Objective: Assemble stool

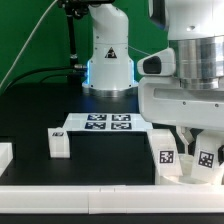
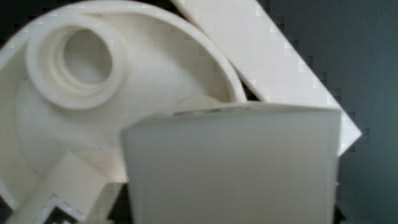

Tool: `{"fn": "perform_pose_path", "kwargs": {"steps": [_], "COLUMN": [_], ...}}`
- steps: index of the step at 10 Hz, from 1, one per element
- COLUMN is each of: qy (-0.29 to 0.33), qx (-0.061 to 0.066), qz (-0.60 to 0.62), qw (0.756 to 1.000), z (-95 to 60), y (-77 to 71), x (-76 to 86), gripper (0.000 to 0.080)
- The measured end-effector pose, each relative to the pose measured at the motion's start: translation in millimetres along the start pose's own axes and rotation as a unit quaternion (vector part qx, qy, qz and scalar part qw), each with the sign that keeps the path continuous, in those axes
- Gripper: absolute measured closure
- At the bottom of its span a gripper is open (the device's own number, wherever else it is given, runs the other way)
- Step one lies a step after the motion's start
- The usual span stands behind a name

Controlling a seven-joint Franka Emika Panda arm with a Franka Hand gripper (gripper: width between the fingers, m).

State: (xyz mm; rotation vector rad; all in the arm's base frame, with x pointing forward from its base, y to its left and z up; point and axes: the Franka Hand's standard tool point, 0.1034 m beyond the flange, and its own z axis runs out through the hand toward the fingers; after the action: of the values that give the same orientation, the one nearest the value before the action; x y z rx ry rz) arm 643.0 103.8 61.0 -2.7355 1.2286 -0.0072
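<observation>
Half the seat disc [image 2: 54, 110] behind leg [image 2: 231, 170]

A black table [image 1: 40, 110] fills the scene — matte, evenly lit — with a green backdrop [image 1: 20, 40] behind and a white border rail [image 1: 90, 192] along its near edge.

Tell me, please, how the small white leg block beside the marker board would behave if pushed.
The leg block looks squat and flat-faced, so it would probably slide rather than roll or tip. It looks like rigid plastic, likely stiff and light. The black table looks smooth, so it may skid easily.
</observation>
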Motion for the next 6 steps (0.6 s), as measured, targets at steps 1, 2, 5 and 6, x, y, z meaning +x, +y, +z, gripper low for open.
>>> {"fn": "perform_pose_path", "kwargs": {"steps": [1, 2, 5, 6], "qy": [-0.001, -0.001, 0.004, 0.002], "qx": [0.0, 0.0, 0.002, 0.011], "qz": [0.024, 0.047, 0.228, 0.292], "qw": [1.0, 0.999, 0.974, 0.956], "z": [0.0, 0.1, 0.6, 0.6], "y": [0.2, 0.2, -0.5, 0.4], "x": [0.0, -0.1, -4.4, -3.5], "gripper": [0.0462, 0.0462, 0.0462, 0.0462]}}
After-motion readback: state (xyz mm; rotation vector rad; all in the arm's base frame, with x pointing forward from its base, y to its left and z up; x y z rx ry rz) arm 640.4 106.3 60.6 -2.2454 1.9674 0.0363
